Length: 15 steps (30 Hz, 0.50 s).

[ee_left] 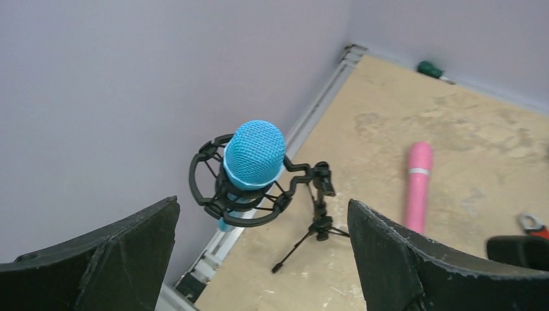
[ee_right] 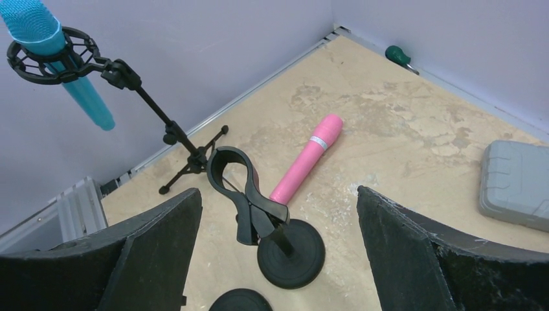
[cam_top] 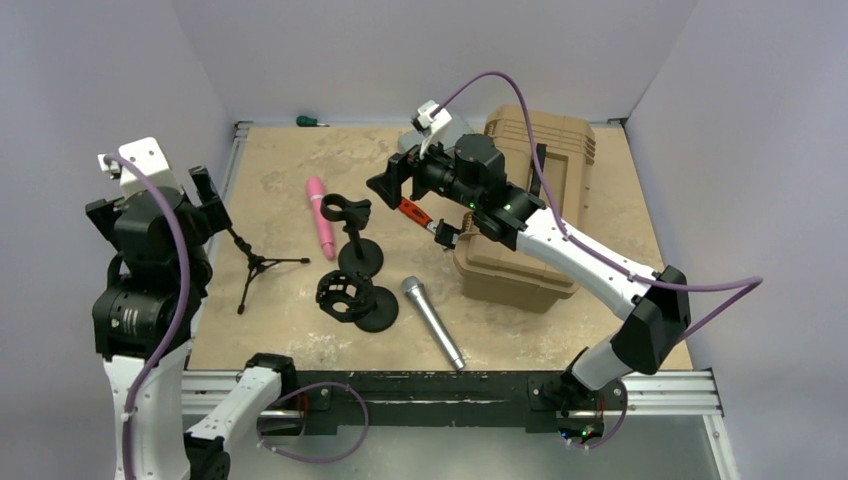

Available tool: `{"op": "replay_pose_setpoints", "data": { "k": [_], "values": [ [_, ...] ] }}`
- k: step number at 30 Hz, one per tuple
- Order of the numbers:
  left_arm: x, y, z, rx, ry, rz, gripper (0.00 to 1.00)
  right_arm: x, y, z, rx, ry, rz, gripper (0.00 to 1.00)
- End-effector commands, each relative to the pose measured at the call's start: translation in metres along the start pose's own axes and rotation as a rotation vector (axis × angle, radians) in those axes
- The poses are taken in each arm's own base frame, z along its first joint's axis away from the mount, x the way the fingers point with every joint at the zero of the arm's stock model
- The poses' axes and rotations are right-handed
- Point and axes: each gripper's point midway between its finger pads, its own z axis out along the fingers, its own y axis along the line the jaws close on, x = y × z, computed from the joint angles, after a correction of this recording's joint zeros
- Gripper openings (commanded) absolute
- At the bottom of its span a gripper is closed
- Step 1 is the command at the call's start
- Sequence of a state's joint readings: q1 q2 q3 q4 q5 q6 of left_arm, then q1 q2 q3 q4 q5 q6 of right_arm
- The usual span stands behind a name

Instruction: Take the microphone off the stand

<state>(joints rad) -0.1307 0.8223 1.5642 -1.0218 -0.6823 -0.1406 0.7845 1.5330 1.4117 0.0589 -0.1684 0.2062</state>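
A blue microphone point(ee_left: 254, 154) sits upright in a black shock mount point(ee_left: 213, 202) on a small tripod stand point(ee_left: 320, 220) near the left wall. It also shows in the right wrist view point(ee_right: 39, 29), at the far upper left. In the top view only the tripod point(cam_top: 258, 266) shows; my left arm hides the microphone. My left gripper point(ee_left: 263, 202) is open and empty, above the microphone and apart from it. My right gripper point(ee_right: 278, 191) is open and empty, above a black clamp stand point(ee_right: 249, 201) on a round base.
A pink microphone point(cam_top: 320, 215) lies on the table, and a silver one point(cam_top: 432, 322) lies near the front. A second empty shock-mount stand point(cam_top: 355, 298), a tan case point(cam_top: 530, 200), a grey box point(ee_right: 518, 184), a red-handled tool point(cam_top: 415, 213) and a green screwdriver point(cam_top: 310, 121) are about.
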Motion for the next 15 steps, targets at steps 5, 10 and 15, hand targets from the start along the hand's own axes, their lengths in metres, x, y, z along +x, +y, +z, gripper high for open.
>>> {"op": "replay_pose_setpoints", "data": {
  "k": [5, 10, 15],
  "values": [
    [0.025, 0.018, 0.032, -0.234, 0.148, 0.05, 0.85, -0.03, 0.01, -0.01, -0.034, -0.09, -0.028, 0.88],
    [0.039, 0.022, 0.05, -0.316, 0.159, 0.046, 0.81, -0.027, 0.009, -0.014, -0.03, -0.088, -0.027, 0.88],
    [0.047, 0.024, 0.065, -0.36, 0.164, 0.047, 0.78, -0.015, 0.004, -0.012, -0.015, -0.07, -0.026, 0.88]
  ]
}}
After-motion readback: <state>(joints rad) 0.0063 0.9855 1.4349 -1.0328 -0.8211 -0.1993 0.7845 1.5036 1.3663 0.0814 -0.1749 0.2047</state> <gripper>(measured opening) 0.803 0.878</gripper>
